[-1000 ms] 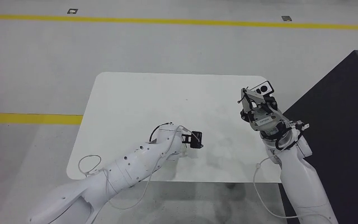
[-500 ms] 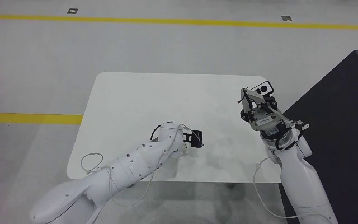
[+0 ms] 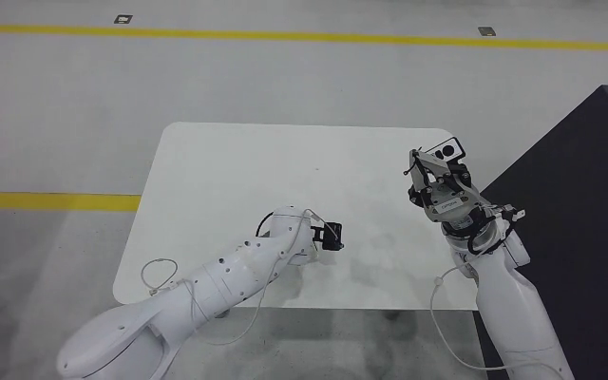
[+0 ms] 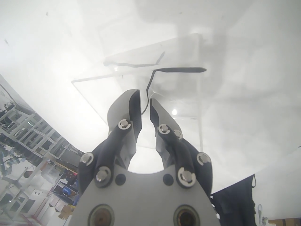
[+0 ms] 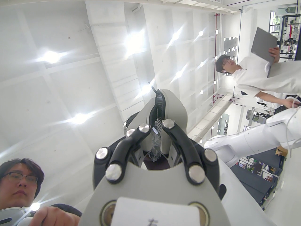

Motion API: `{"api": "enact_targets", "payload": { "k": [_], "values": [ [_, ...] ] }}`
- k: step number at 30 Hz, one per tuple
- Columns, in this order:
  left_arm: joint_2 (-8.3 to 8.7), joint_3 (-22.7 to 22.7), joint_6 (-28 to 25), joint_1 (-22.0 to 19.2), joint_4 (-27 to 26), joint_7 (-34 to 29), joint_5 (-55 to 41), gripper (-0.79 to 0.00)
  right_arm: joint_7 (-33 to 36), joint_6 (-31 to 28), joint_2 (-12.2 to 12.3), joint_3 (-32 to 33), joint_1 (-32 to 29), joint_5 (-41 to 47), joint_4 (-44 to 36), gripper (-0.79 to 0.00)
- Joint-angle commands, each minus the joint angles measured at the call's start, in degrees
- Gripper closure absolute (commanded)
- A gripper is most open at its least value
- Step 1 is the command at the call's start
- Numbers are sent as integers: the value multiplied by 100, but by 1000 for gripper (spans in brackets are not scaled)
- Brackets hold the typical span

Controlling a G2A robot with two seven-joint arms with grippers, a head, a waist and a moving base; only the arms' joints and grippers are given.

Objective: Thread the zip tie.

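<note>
A thin black zip tie (image 4: 178, 69) lies over a clear plate (image 4: 94, 79) on the white table (image 3: 237, 171). One part of it runs flat, then bends sharply towards my left gripper (image 4: 145, 95). The tie's narrow end sits in the small gap between the fingers, which stand slightly open, and I see no pad pressing on it. That gripper (image 3: 331, 236) is low near the table's front middle. My right gripper (image 3: 416, 160) is raised at the table's right side, pointing up and shut (image 5: 158, 94). A short black strip tip (image 5: 153, 89) pokes out between its fingers.
A dark panel (image 3: 570, 171) borders the table on the right, close to the right arm. A faint dark double of the tie (image 4: 134, 65) shows on the clear plate. The back and left of the table are bare white surface.
The left arm's forearm and elbow have shifted slightly while its gripper stays in nearly the same spot. The right arm has not moved.
</note>
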Motion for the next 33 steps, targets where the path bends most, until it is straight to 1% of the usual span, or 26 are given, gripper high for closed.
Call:
{"api": "enact_targets", "payload": {
  "k": [1,6,7,9,10,15,17,21,27,30,33],
  "values": [
    [-16,-6,-13,-16,31,13,-17,-86,0,0,0,0,0,0,0,0],
    [-55,-10,-25,-39,115,26,-52,-77,0,0,0,0,0,0,0,0],
    [-62,-20,-29,-42,129,29,-78,-65,0,0,0,0,0,0,0,0],
    [-73,-27,-36,-51,159,36,-98,-9,0,0,0,0,0,0,0,0],
    [-78,-30,-39,-58,167,39,-99,0,0,0,0,0,0,0,0,0],
    [-90,-16,-53,-35,219,53,-120,0,0,0,0,0,0,0,0,0],
    [-87,-22,-35,-16,142,36,-117,0,0,0,0,0,0,0,0,0],
    [-22,-60,75,48,-221,-75,-68,0,0,0,0,0,0,0,0,0],
    [197,-184,416,285,-1190,-415,148,0,0,0,0,0,0,0,0,0],
    [331,-391,642,481,-1689,-635,378,0,0,0,0,0,0,0,0,0],
    [494,-700,895,722,-2167,-757,710,0,0,0,0,0,0,0,0,0]
  ]
}}
